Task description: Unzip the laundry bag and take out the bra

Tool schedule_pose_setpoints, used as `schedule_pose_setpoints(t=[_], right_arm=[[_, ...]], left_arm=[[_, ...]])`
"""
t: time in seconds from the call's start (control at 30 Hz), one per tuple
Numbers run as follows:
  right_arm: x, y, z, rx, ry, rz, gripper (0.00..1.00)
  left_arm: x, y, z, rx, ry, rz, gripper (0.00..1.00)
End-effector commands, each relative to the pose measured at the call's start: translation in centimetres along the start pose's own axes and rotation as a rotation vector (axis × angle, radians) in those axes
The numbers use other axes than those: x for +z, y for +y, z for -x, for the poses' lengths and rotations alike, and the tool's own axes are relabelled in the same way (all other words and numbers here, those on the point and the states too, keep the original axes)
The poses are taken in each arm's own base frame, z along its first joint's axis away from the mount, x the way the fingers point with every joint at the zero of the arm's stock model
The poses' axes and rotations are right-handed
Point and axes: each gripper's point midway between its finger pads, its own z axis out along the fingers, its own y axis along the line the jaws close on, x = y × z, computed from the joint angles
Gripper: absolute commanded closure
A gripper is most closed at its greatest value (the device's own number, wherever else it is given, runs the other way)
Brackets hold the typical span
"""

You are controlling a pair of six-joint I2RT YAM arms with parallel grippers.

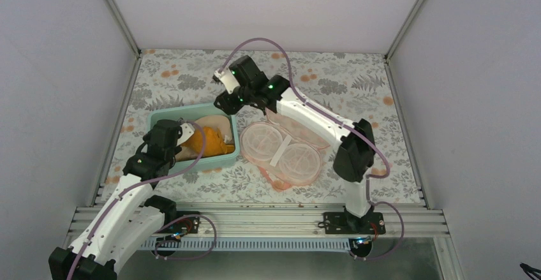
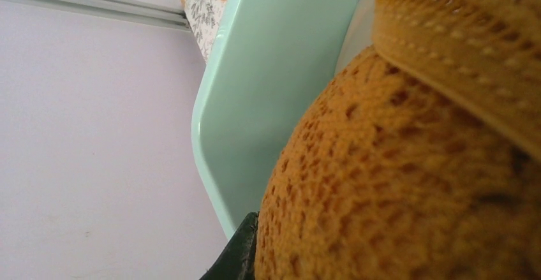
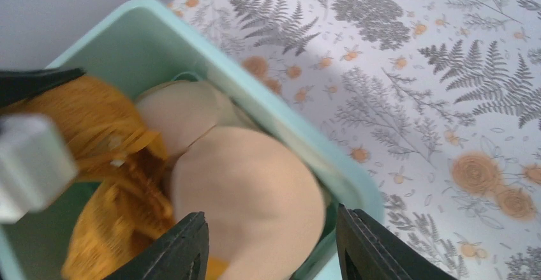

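Your right gripper (image 3: 269, 221) hung open, empty, over the tub (image 3: 255, 92); whether your left gripper (image 1: 189, 136) gripped the bra (image 1: 210, 143), I couldn't tell

tabletop (image 1: 357, 82): tub (image 1: 210, 161) sits on the left half | laundry bag (image 1: 287, 152) lies flat just right of the tub, pretty much edge to edge | in the tub: bra (image 1: 215, 143) toward the right end, second bra (image 1: 215, 122) showing behind it and off to its left
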Motion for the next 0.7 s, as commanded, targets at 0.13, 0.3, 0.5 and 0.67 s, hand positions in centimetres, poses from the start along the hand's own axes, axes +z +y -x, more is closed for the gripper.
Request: schedule_pose_setpoints(t=[0.13,0.3,0.5,0.67], right_arm=[[-3.3,10.9,-6.3,-0.078,-0.043,0.311,0.38],[-1.4,10.6,-7.9,-0.043,0.004,0.308,0.28],[1.1,9.9,-8.3,-0.063,0.036,0.286,0.39],[1.8,10.5,-8.6,-0.024,0.079,0.359,0.91]], left_arm=[[0.2,-0.2,-0.3,-0.061,0.001,-0.010,0.87],[0.1,-0.1,-0.2,-0.078,-0.005,-0.017,0.87],[0.0,0.0,0.0,-0.086,-0.014,-0.020,0.87],[-0.3,0.8,0.2,-0.098,-0.019,-0.001,0.87]])
